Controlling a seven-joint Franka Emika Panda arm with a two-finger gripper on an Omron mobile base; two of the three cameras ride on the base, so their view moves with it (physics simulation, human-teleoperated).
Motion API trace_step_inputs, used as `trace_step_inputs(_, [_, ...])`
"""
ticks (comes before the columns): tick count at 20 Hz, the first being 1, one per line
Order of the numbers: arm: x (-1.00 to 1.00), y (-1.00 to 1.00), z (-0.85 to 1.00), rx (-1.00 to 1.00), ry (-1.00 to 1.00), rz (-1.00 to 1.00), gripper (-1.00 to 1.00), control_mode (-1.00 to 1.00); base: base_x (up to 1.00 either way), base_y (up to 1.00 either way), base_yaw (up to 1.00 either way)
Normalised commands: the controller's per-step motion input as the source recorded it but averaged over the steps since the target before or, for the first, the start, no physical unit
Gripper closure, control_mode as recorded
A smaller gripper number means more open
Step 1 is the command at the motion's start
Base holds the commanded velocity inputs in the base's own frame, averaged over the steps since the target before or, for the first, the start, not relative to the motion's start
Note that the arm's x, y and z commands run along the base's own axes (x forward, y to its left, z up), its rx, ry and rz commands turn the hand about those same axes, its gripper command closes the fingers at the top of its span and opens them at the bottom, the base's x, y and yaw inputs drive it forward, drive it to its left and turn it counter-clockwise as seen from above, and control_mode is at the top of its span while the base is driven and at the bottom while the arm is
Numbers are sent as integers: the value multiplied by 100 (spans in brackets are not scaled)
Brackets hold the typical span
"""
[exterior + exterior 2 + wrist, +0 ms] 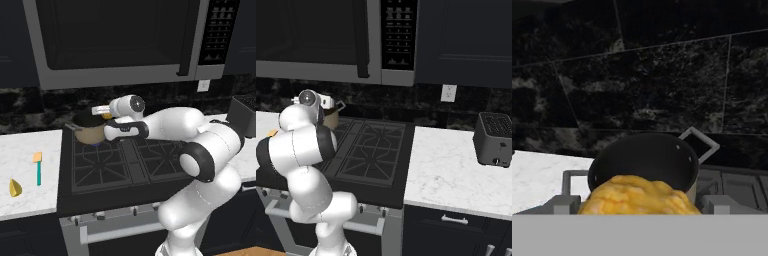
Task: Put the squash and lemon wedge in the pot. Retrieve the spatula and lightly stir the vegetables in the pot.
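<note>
White arm reaches level over the pot, claw gripping the squash

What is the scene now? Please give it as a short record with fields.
held item: squash between the fingers of the gripper
gripper position: above the pot
pot: on the back left burner of the stove
lemon wedge: on the left counter
spatula: on the same counter, right of the wedge

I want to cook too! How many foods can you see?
2. The squash sits at the pincer, above the pot. The lemon wedge lies on the counter.
</note>
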Motion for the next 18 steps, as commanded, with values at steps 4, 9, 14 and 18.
trace_step_inputs(4, [15, 29, -43, 0, 1, 0, 100, -100, 0, 0, 0])
trace_step_inputs(9, [26, 22, -17, 0, 4, 0, 100, -100, 0, 0, 0])
trace_step_inputs(14, [27, 21, -8, 0, 8, 0, 100, -100, 0, 0, 0])
trace_step_inputs(18, [28, 21, -17, 0, 10, 0, 100, -100, 0, 0, 0])
